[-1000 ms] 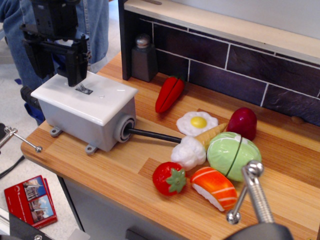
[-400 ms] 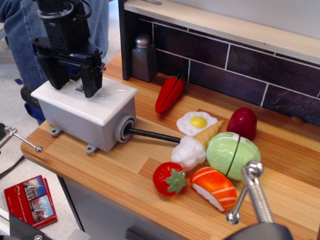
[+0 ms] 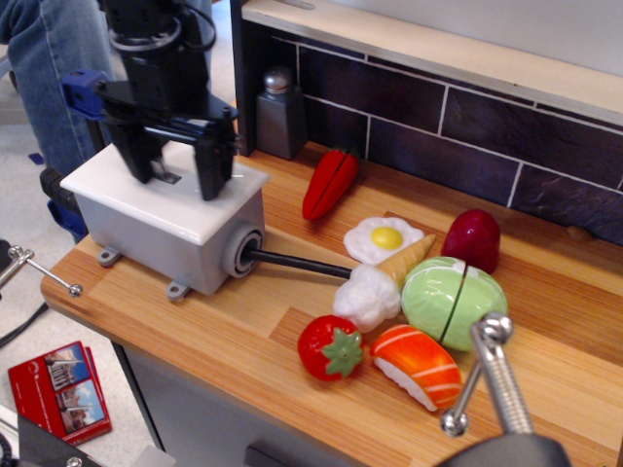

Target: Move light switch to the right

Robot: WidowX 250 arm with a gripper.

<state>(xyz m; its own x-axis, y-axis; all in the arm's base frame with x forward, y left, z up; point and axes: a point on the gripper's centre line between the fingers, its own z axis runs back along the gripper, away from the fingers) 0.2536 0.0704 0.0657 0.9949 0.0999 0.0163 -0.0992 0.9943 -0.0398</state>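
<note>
I have the gripper (image 3: 177, 167) spread open, holding nothing, astride the light switch (image 3: 165, 178), a small dark-slotted toggle on the white faceplate (image 3: 117, 180), bare plate right.

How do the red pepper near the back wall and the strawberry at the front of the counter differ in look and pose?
The red pepper is long and slim, while the strawberry is short and rounded. The pepper lies slanted, one end near the tiled wall, apart from the other food; the strawberry sits among the cluster, right beside the salmon sushi. The strawberry shows a broad green leafy cap; the pepper shows almost no green. Both are glossy red toy foods on the wooden counter.
</note>
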